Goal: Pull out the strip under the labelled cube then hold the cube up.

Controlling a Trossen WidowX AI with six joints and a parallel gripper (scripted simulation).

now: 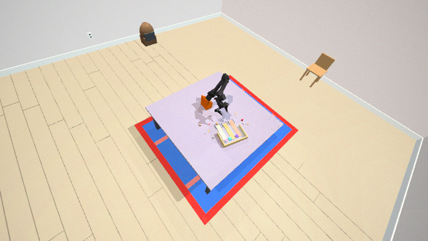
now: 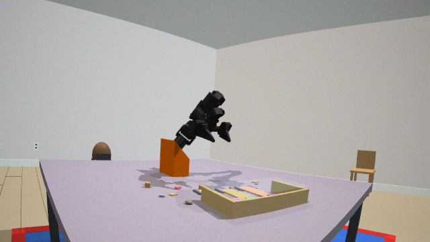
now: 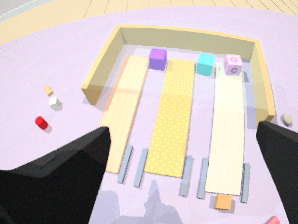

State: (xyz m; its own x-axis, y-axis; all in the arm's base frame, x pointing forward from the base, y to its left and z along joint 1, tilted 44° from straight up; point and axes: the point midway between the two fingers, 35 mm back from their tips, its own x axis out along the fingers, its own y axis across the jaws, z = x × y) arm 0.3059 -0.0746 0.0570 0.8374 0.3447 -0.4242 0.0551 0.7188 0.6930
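Nothing of the task looks done yet: all three strips lie only partly inside the tray, just the cream one with a cube on its far end, and none has been drawn out.

In the wrist view the cubes are purple, turquoise and pink. The pink cube shows a pale mark on top, so I judge it the labelled one, though the mark is too small to read. It sits on the cream strip, the rightmost in that view, beside the yellow strip and the peach strip.

Still to come are pulling out the cream strip alone, then gripping and raising the cube.

The gripper hangs well above the table, fingers spread wide with nothing between them, near the orange block and looking down at the strips' near ends. Small bits lie scattered around the tray.
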